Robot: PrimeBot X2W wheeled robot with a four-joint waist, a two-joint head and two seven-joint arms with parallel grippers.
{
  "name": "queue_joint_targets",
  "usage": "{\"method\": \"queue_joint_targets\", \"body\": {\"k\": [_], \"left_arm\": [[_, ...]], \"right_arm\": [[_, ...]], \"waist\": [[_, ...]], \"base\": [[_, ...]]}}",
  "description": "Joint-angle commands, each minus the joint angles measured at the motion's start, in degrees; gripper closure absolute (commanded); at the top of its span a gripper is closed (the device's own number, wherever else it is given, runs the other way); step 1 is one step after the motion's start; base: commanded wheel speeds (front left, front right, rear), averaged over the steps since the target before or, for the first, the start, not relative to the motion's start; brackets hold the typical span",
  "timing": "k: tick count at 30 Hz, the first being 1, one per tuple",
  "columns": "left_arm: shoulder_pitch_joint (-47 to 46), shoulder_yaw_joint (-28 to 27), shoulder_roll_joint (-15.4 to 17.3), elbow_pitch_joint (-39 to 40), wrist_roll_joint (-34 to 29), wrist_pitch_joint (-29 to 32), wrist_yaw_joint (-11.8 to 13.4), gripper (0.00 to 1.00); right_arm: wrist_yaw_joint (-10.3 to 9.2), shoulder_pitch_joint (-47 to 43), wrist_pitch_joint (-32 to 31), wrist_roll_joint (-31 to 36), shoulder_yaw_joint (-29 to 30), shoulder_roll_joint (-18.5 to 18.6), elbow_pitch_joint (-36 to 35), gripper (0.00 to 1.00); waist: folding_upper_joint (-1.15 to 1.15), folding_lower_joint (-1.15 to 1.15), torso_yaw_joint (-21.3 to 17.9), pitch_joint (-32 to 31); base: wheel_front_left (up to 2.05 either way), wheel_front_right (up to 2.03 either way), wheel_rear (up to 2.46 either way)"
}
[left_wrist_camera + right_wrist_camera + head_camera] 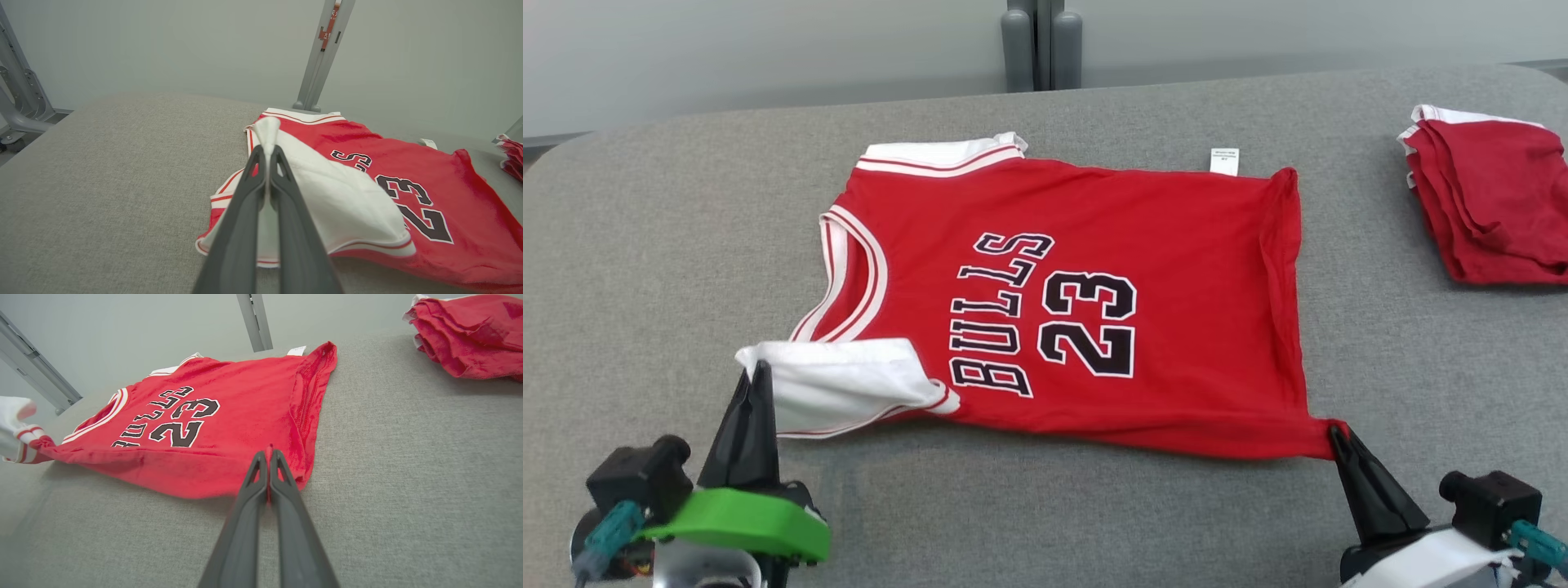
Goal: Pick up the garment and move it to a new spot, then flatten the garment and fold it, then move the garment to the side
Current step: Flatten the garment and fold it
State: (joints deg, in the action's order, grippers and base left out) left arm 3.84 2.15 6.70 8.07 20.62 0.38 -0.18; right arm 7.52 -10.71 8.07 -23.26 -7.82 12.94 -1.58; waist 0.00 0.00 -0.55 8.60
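Note:
The garment (pixel 1078 302) is a red jersey with white sleeves and "BULLS 23" in black, spread across the grey table, neck to the left. My left gripper (pixel 756 371) is shut on the tip of its near white sleeve (pixel 347 204), lifting that sleeve a little. My right gripper (pixel 1335 433) is shut on the near right hem corner (pixel 269 451) of the garment (pixel 212 428). The near edge is stretched between the two grips and raised slightly off the table.
A second red garment (pixel 1490 192) lies folded at the far right of the grey padded table (pixel 645 245). Grey posts (pixel 1041 45) stand behind the table's far edge. The near strip of table lies bare.

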Motion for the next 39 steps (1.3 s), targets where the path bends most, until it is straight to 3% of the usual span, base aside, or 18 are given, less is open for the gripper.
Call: {"method": "queue_joint_targets", "body": {"k": [1, 6, 15, 16, 17, 18, 25, 32, 39], "left_arm": [[-3.23, 0.19, 1.3, -1.97, 0.19, 0.5, -0.97, 1.0], [-13.37, 2.05, 3.56, -12.22, -0.53, 0.62, -3.99, 1.0], [-26.18, 3.83, 4.23, -27.94, -0.94, -6.49, -5.95, 1.0], [-27.35, 4.15, 3.9, -29.9, -0.72, -7.79, -6.17, 0.27], [-27.86, 4.5, 3.7, -31.62, -0.59, -8.5, -6.29, 0.0], [-28.53, 4.8, 3.3, -33.33, -0.39, -9.84, -6.36, 0.0], [-27.67, 4.14, 1.19, -35.79, -2.02, -15.19, -4.5, 0.0], [-19.92, 1.71, 0.4, -25.67, -5.84, -15.54, -0.03, 0.0], [-11.71, 0.51, 0.23, -19.69, -7.38, -15.56, 2.4, 0.0]], "right_arm": [[-0.07, 2.09, -0.47, -0.35, 0.01, 0.08, 0.86, 1.0], [-0.07, 8.77, -0.5, -1.56, -0.54, 0.84, 6.45, 1.0], [-0.07, 18.86, 3.22, -3.42, -3.89, 1.83, 16.27, 1.0], [-0.08, 19.75, 3.41, -3.59, -4.66, 1.86, 17.4, 1.0], [-0.07, 20.51, 3.91, -3.61, -5.09, 1.95, 18.1, 0.71], [-0.07, 21.43, 4.54, -3.34, -5.58, 2.04, 18.78, 0.0], [-0.08, 21.42, 7.16, 2.7, -4.01, 1.76, 15.86, 0.0], [-0.08, 15.15, 7.1, 10.53, 2.22, -1.02, 5.49, 0.0], [-0.08, 9.46, 7.1, 12.08, 4.43, -3.03, 1.73, 0.0]], "waist": [[0.0, 0.0, -0.9, 1.32], [0.0, 0.0, -2.15, 4.05], [0.0, 0.0, -3.15, 7.61], [0.0, 0.0, -3.01, 8.02], [0.0, 0.0, -2.96, 8.38], [0.0, 0.0, -2.93, 8.55], [0.0, 0.0, -2.32, 8.37], [0.0, 0.0, -1.74, 6.28], [0.0, 0.0, -2.03, 4.18]], "base": [[0.0, 0.0, 0.0], [0.0, 0.0, 0.0], [0.0, 0.0, 0.0], [0.0, 0.0, 0.0], [0.0, 0.0, 0.0], [0.0, 0.0, 0.0], [0.0, 0.0, 0.0], [0.0, 0.0, 0.0], [0.0, 0.0, 0.0]]}}
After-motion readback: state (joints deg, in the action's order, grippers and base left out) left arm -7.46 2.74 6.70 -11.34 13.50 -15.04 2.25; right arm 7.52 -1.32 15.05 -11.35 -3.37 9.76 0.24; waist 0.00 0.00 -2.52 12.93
